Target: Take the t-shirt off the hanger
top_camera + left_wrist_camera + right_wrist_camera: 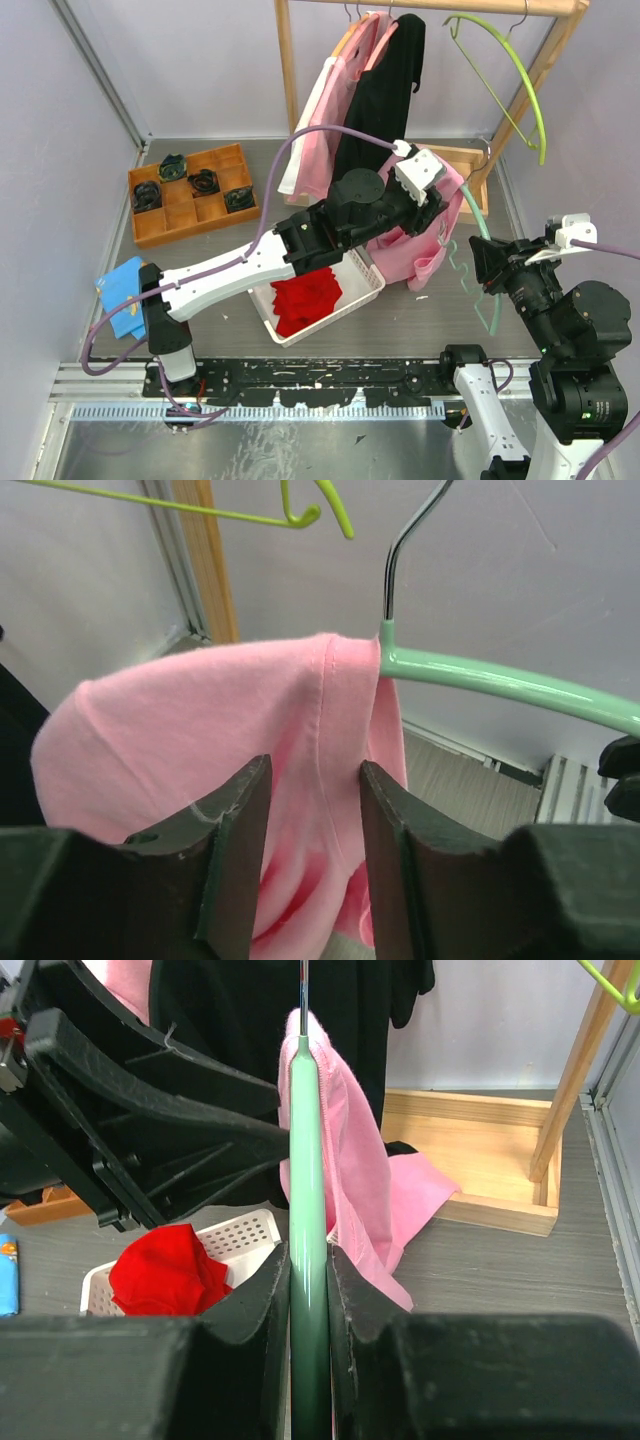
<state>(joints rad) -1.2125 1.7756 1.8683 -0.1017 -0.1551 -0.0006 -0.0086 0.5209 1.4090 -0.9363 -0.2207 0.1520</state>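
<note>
A pink t-shirt (400,250) hangs bunched over one end of a mint-green hanger (476,215) held in the air above the table. My right gripper (487,262) is shut on the hanger's bar (303,1140), which runs straight up between its jaws (308,1255). The shirt (355,1160) droops on the far side of that bar. My left gripper (437,215) reaches in from the left. In the left wrist view its jaws (315,770) stand apart astride a fold of the pink shirt (200,720), beside the hanger (500,685) and its metal hook.
A white basket (365,290) holding a red cloth (305,295) sits under the left arm. Behind stands a wooden rack (288,70) with pink and black garments (385,80) and a lime hanger (520,80). A compartment tray (190,190) and blue cloth (120,295) lie left.
</note>
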